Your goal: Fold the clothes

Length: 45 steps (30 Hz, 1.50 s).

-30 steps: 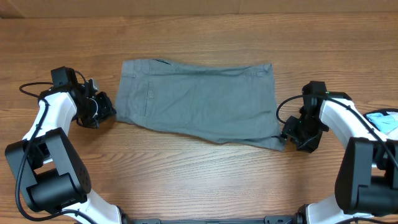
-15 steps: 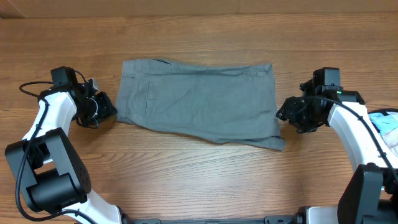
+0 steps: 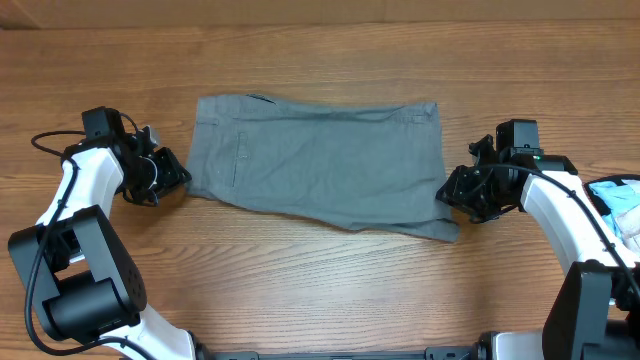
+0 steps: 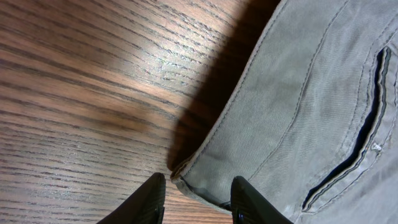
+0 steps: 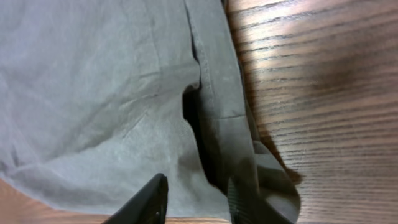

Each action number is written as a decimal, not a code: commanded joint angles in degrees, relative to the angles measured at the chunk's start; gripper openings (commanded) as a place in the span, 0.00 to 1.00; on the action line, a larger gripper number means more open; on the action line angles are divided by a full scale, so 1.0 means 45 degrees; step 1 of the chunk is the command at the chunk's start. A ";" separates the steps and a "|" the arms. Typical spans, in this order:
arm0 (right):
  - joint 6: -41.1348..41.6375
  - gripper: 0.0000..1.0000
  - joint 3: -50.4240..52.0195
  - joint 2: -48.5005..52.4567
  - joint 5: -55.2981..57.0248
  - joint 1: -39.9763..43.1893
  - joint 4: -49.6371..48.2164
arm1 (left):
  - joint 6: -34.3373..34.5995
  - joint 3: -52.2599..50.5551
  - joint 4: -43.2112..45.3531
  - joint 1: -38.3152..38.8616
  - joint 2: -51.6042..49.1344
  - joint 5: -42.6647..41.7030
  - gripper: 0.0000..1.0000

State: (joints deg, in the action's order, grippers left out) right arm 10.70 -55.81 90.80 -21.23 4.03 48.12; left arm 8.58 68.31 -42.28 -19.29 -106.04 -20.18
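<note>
The clothes (image 3: 320, 170), plain grey shorts, lie flat across the middle of the wooden table. My left gripper (image 3: 178, 181) sits at their lower left corner. In the left wrist view its jaws (image 4: 196, 202) stand open, low over the table, with the stitched corner (image 4: 193, 183) of the shorts between the fingertips and a pocket slit (image 4: 354, 155) to the right. My right gripper (image 3: 448, 192) is at the right edge of the shorts. Its jaws (image 5: 193, 202) are open over the grey cloth (image 5: 93, 93), one finger (image 5: 239, 199) tucked against the folded hem.
A blue and white object (image 3: 615, 195) lies at the table's right edge, behind my right arm. A black cable (image 3: 45, 140) loops beside my left arm. Bare wood (image 3: 320, 290) runs along the front of the table.
My right gripper rose from the lower right corner of the shorts and moved toward the back of the table along their right edge. My left arm has stayed in place.
</note>
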 commanded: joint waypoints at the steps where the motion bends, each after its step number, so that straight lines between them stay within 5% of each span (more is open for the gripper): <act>1: -0.0121 0.32 0.0136 -0.0029 -0.0151 -0.0039 -0.0087 | -0.0199 0.0296 -0.0078 -0.0112 -0.0151 -0.0189 0.38; 3: -0.0112 0.40 0.0408 -0.0029 -0.0155 -0.0044 -0.0471 | -0.0194 0.0296 -0.0092 -0.0112 -0.0151 -0.0189 0.38; 6: -0.0107 0.34 0.0918 -0.0029 -0.0175 -0.0039 -0.0937 | -0.0199 0.0296 -0.0131 -0.0112 -0.0151 -0.0189 0.38; 9: -0.0117 0.04 0.0928 -0.0063 -0.0282 -0.0039 -0.0855 | -0.0199 0.0296 -0.0175 -0.0112 -0.0151 -0.0189 0.38; 19: -0.0476 0.04 -0.1486 -0.0534 0.0869 0.0058 0.3162 | -0.0189 0.0296 -0.0223 -0.0112 -0.0151 -0.0189 0.26; 35: 0.1588 0.04 0.1875 -0.0364 0.2385 0.0058 0.0277 | -0.0194 0.0296 -0.0228 -0.0126 -0.0151 -0.0044 0.25; 36: 0.1593 0.06 0.2074 -0.0364 0.2385 0.0058 0.0092 | -0.0194 0.0296 -0.0233 -0.0126 -0.0151 -0.0049 0.25; 38: 0.1559 0.41 0.2064 -0.0364 0.2409 0.0058 0.0019 | -0.0199 0.0296 -0.0267 -0.0126 -0.0151 -0.0049 0.25; 45: 0.1535 0.60 0.0155 -0.1171 0.2492 0.0219 0.1151 | -0.0855 0.0787 -0.0748 -0.0141 -0.0151 -0.0806 0.25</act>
State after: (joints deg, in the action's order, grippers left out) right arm 17.32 -49.47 89.06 -10.70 4.34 52.47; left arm 7.97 68.88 -44.56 -19.29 -106.04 -20.97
